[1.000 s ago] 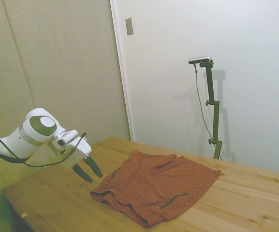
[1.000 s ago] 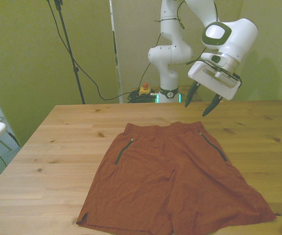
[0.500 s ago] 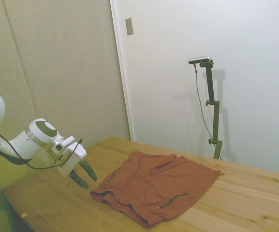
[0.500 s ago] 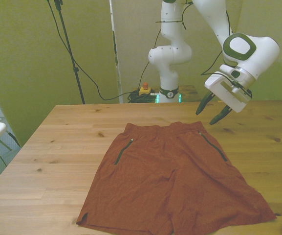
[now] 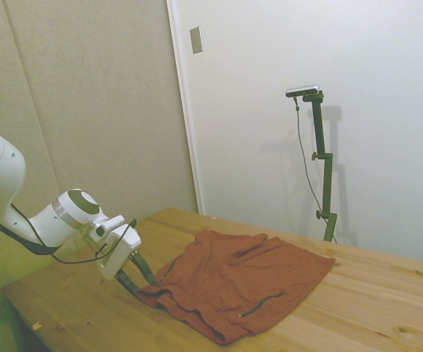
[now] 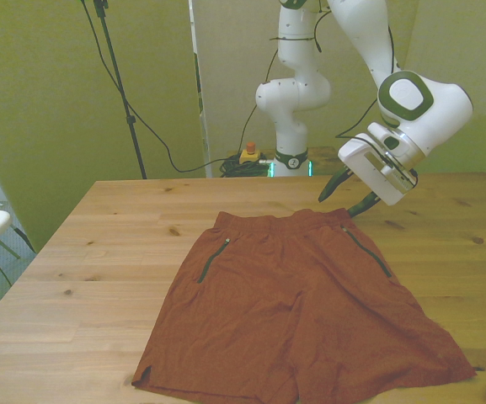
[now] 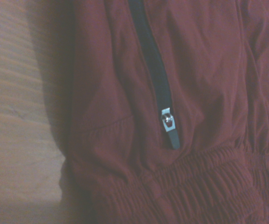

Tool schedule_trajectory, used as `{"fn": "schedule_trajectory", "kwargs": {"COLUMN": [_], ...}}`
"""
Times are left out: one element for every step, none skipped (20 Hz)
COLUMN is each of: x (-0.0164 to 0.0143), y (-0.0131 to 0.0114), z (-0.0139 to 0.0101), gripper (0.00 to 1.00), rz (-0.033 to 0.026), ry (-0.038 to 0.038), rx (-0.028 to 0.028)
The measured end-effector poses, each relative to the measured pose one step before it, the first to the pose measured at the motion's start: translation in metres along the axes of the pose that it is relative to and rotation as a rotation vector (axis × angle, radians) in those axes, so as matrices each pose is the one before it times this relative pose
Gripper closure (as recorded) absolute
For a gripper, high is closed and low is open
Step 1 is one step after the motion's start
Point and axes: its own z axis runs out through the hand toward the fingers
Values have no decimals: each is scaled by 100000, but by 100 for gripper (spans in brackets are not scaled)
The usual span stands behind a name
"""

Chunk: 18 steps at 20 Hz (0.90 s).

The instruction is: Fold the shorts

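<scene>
On one wooden table (image 6: pixel 91 252) of pale knotted planks, one pair of rust-orange shorts (image 6: pixel 297 311) lies flat, soft and lightly creased, with a gathered waistband and two dark zipper pockets (image 6: pixel 211 260). One white claw (image 6: pixel 346 195) hangs at the waistband's corner on the front view's right, its two dark curved fingers spread apart.
</scene>
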Motion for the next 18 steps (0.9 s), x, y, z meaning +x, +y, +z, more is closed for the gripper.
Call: {"fn": "schedule_trajectory", "kwargs": {"x": [79,33,39,44,-33,-130,-145,-142,-208,-185,-180,-148,-118,-115,-72,-29,38,156], "y": [-52,-98,-146,-170,-215,-249,-287,-332,-316,-304,-235,-221,-121,-107,-73,-52,-10,55], "z": [54,-20,-60,-106,-50,-75,-122,-198,-198,-179,-128,-88,-27,7,26,110,208,340], "gripper": [100,100,100,100,100,100,100,100,100,100,100,100,100,100,100,100,100,100], "rz": [93,-13,-31,-23,-200,-432,-360,-371,-474,-368,-141,34,-145,-128,86,148,238,453], "ry": [-88,-20,6,30,-40,34,70,146,178,153,111,61,21,-42,-91,-156,-244,-373], "rx": [-47,76,164,324,322,178,346,459,453,344,340,207,55,65,131,-64,-347,-558]}}
